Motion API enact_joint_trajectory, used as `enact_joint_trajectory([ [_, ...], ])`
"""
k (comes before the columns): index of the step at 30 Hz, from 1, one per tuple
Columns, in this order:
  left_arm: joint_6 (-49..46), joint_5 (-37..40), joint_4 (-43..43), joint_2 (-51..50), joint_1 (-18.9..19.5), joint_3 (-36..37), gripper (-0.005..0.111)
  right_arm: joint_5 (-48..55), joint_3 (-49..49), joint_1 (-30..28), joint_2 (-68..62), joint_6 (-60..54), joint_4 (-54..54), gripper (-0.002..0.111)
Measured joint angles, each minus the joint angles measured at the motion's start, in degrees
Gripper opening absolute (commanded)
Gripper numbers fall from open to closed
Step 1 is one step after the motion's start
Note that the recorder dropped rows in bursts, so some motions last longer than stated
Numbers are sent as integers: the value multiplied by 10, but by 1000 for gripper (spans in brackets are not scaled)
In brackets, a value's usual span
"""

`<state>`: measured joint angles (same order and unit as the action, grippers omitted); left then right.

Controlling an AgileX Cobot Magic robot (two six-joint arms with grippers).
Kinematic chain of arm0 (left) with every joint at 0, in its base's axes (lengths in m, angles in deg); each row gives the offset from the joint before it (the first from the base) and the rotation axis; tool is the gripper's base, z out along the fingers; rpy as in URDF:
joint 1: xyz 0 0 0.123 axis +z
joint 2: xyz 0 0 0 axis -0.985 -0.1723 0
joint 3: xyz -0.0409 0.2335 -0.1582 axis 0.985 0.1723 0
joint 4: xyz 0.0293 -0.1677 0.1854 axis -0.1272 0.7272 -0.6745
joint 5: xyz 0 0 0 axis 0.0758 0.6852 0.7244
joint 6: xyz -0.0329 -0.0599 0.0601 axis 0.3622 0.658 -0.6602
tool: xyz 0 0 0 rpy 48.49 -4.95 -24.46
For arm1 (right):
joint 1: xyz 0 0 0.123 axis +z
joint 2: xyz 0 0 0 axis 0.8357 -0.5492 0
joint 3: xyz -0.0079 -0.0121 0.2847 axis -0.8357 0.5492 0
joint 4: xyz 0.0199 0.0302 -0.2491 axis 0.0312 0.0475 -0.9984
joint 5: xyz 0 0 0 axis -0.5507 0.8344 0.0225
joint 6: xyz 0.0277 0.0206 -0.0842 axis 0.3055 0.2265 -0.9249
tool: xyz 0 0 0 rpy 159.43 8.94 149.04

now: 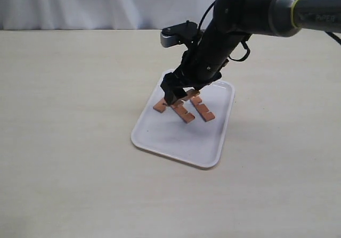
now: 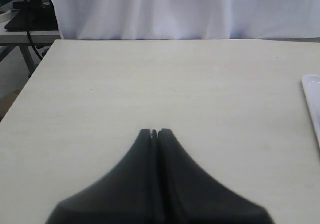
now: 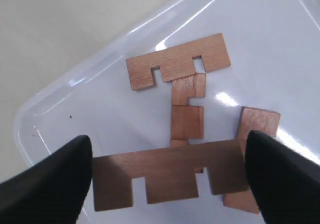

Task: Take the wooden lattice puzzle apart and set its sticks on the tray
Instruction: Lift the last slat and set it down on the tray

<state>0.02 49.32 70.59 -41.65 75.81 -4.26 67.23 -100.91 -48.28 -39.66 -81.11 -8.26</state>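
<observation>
No assembled lattice puzzle shows, only separate sticks. My right gripper [image 3: 170, 180] hangs low over the white tray [image 1: 176, 137], shut on the two ends of one notched stick [image 3: 170, 176], which sits above the tray floor. Three more sticks lie flat on the tray: one [image 3: 177, 61] near the rim, one [image 3: 187, 116] crossing under its end, one [image 3: 260, 121] partly hidden behind the held stick. In the exterior view the lying sticks [image 1: 183, 112] sit just beside the right gripper [image 1: 173, 97]. My left gripper [image 2: 155, 132] is shut on nothing above bare table.
The tray's rim [image 2: 312, 98] shows at the edge of the left wrist view. A pale wooden table [image 1: 69, 115] stretches all round the tray, with a white curtain [image 1: 106, 3] behind. The left arm is out of the exterior view.
</observation>
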Motion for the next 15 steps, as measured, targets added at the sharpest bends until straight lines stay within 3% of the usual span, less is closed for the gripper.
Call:
enact_joint_trajectory([
  [2,0,0,0,0,0,0,0,-3,4,-1,-2,1,1,21],
  [5,0,0,0,0,0,0,0,-7,4,-1,-13,2,6,66],
  [8,0,0,0,0,0,0,0,-7,5,-1,-19,2,9,95],
  [15,0,0,0,0,0,0,0,64,-28,-1,-6,12,39,97],
])
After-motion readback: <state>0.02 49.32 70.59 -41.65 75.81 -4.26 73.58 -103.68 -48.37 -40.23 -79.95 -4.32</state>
